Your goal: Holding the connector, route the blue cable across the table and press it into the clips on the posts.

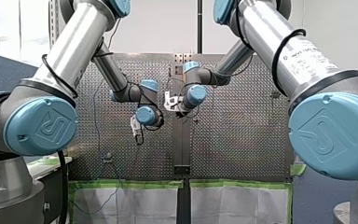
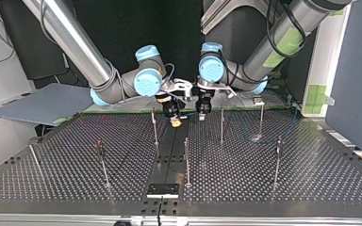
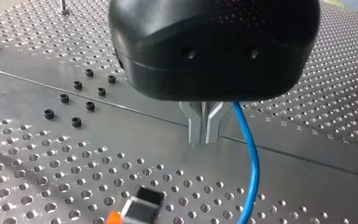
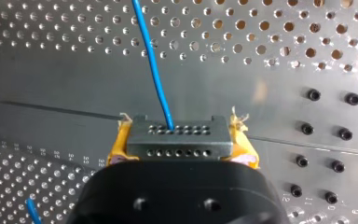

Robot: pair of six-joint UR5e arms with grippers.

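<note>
The jaws of my right gripper (image 4: 181, 142) were clamped on the connector (image 4: 177, 133), with yellow pads (image 4: 118, 145) squeezing both ends of that dark grey block with two rows of small holes. The thin blue cable (image 4: 151, 60) left its upper row and ran away over the dull metal table (image 4: 51, 98), which was drilled with round holes. Black screw heads (image 4: 307, 128) sat beside it. My left gripper (image 3: 205, 135) held its metal fingers (image 3: 196, 123) together, and the cable passed just beside them. Farther off, thin posts (image 2: 154, 127) stood upright.
</note>
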